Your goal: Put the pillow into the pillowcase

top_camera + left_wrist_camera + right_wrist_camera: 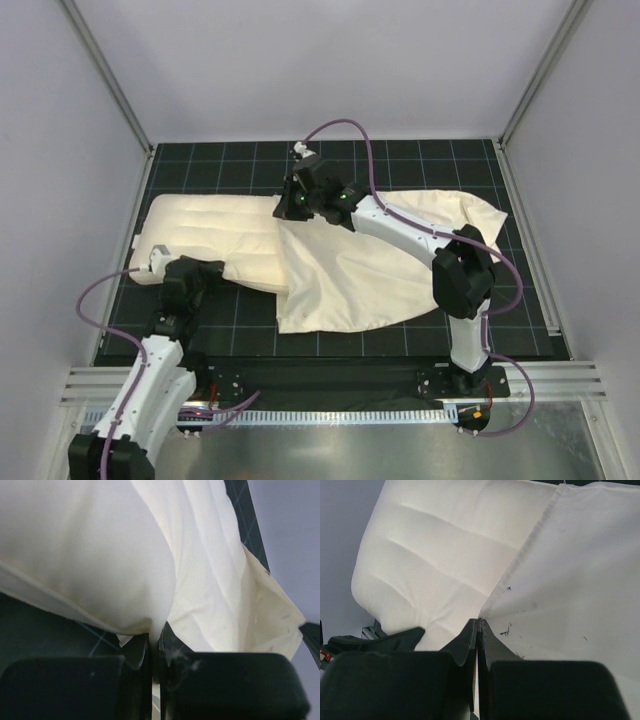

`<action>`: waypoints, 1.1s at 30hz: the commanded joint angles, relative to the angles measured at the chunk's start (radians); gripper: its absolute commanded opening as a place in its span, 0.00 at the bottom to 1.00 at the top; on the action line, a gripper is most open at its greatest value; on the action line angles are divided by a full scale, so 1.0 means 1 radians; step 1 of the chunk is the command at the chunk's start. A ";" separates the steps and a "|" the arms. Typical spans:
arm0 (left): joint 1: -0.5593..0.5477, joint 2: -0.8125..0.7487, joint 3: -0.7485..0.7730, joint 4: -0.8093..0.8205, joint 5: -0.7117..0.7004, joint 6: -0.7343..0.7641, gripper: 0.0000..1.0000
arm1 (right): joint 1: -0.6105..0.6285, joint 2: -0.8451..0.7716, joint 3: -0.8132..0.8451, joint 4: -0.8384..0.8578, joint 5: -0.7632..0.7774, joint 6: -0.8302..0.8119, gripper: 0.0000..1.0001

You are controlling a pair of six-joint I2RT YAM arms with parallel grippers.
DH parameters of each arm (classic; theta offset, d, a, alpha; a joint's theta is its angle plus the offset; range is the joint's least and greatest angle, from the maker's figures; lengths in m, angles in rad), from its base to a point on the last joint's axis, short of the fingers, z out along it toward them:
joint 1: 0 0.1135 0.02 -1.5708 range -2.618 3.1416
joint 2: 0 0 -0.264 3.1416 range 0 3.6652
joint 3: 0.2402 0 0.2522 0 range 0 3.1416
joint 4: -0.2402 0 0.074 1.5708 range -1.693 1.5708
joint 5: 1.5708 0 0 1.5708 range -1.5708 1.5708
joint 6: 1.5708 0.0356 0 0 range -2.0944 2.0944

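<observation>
The plump cream pillow (210,240) lies across the left half of the black mat. The thin wrinkled pillowcase (380,270) lies flat to its right, and its open edge overlaps the pillow's right end. My left gripper (158,262) sits around the middle of the pillow's near edge. In the left wrist view this gripper (155,637) is shut on a pinch of the pillow (90,555), with the pillowcase (215,590) beyond. My right gripper (288,205) is at the far side of the opening. There it (479,622) is shut on the hem of the pillowcase (580,570), beside the pillow (440,555).
A black gridded mat (420,160) covers the table inside pale enclosure walls, with metal posts (110,80) at the back corners. A metal rail (330,375) and both arm bases run along the near edge. Purple cables (340,125) loop off both arms.
</observation>
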 commanded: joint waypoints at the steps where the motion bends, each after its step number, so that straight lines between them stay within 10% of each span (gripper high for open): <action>1: -0.140 -0.076 -0.011 0.117 -0.127 -0.033 0.00 | 0.004 0.015 0.069 0.002 -0.001 -0.001 0.04; 20: -0.562 0.167 0.020 0.331 -0.432 0.071 0.00 | 0.029 0.067 0.247 -0.153 0.023 0.007 0.04; 33: -0.849 0.038 0.029 0.304 -0.560 0.094 0.00 | -0.011 0.063 0.210 -0.187 0.043 -0.016 0.04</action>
